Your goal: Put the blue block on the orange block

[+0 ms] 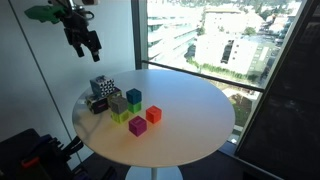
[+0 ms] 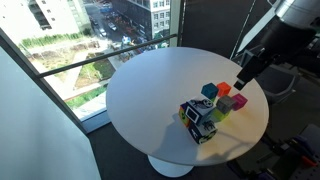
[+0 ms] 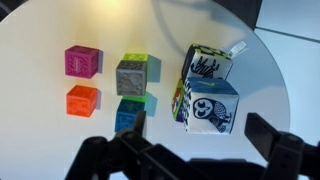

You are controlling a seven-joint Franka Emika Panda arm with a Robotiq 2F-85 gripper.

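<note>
Apparently spread wide, the claw (image 1: 85,46) holds nothing, clear of the blue block (image 3: 130,115).

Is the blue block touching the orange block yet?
Apart. The wrist view shows a strip of bare table between the blue block and the orange block.

We note the blue block (image 3: 130,115), a small teal cube, sitting flat on the green block. The orange block (image 3: 82,99), an orange-red cube of the same size, sits flat on the white table. The two are near, not touching, and the orange block's top is bare.
</note>
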